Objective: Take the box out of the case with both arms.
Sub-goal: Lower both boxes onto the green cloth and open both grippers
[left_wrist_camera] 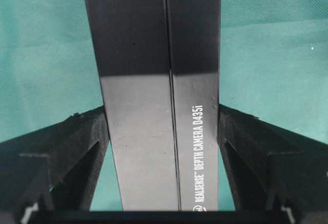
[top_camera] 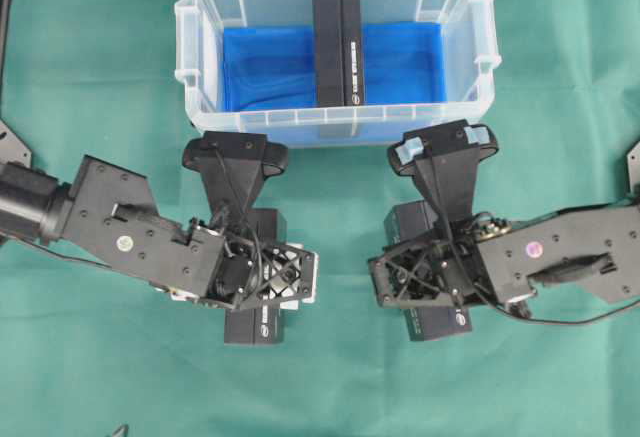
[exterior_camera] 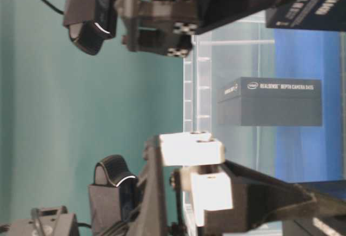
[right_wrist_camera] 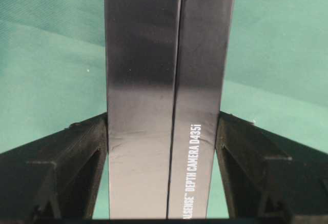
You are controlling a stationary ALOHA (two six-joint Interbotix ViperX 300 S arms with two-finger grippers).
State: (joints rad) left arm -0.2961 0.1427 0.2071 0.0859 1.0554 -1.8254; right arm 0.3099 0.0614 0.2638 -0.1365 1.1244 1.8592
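Grippers of both black robot arms are each clamped on a black rectangular cardboard box lettered "DEPTH CAMERA D435i": the left gripper has its fingers pressed against both long sides of the left box, and the right gripper grips the right box the same way, both boxes held above the green cloth-covered table outside the bin. Beyond them stands the large clear translucent plastic case with a blue sheet lining its bottom, and a third black box of the same kind remains inside it, at its middle on the blue sheet.
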